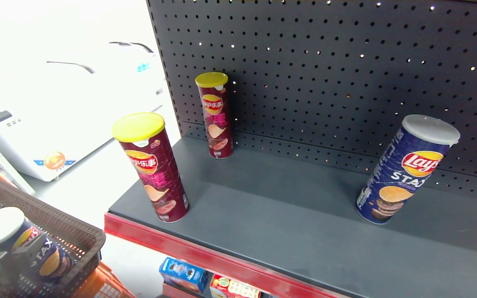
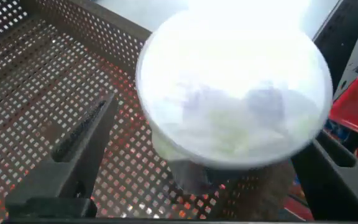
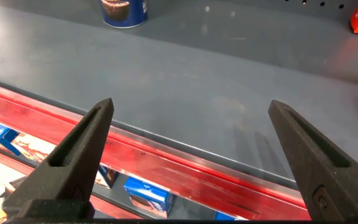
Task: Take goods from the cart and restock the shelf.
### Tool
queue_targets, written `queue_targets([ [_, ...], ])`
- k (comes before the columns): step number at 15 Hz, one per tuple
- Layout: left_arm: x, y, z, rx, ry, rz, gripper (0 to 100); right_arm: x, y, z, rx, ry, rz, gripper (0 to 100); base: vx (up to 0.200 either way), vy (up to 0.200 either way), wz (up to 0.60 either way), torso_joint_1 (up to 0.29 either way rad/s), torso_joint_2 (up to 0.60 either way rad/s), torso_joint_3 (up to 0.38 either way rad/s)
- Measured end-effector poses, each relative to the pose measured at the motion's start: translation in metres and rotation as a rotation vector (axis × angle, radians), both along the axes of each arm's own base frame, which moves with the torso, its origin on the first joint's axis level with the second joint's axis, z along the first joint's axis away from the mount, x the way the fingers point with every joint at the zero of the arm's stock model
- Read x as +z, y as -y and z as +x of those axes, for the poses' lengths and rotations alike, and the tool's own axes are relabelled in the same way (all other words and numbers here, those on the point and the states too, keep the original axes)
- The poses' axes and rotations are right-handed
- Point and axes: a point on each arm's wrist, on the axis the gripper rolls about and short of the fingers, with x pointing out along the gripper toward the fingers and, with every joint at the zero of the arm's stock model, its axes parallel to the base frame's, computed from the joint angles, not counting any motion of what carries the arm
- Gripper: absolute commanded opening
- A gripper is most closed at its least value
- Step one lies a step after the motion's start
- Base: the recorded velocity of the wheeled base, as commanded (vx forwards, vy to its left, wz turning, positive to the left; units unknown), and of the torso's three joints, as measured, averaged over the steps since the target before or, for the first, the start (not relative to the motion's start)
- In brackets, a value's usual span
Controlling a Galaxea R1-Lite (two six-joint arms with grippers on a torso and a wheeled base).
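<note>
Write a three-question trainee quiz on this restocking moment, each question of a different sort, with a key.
1. Multiple choice: how many chip cans stand on the grey shelf? A two, B three, C five.
2. True or false: the right gripper is clamped on a can.
3. Fill the gap: the left gripper has its fingers on either side of a blue can that stands in the ____.

Key: 1 B. 2 False: it is open, with nothing between its fingers, at the shelf's front edge. 3 basket.
</note>
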Motion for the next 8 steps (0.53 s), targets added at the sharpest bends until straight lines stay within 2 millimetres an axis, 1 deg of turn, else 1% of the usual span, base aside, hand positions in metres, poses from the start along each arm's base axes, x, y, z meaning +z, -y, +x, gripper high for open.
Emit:
queue_targets([
  [6,-0.009,-0.012,0.02,-0.002,0.011,0.01,100,0.0,0.0,0.0,0.0,0.0,0.0,100,0.0,0.0,0.0,0.0,0.0,0.0],
  [8,-0.017,-0.014,0.024,-0.009,-0.034,0.015,100,0.0,0.0,0.0,0.0,0.0,0.0,100,0.0,0.0,0.0,0.0,0.0,0.0],
])
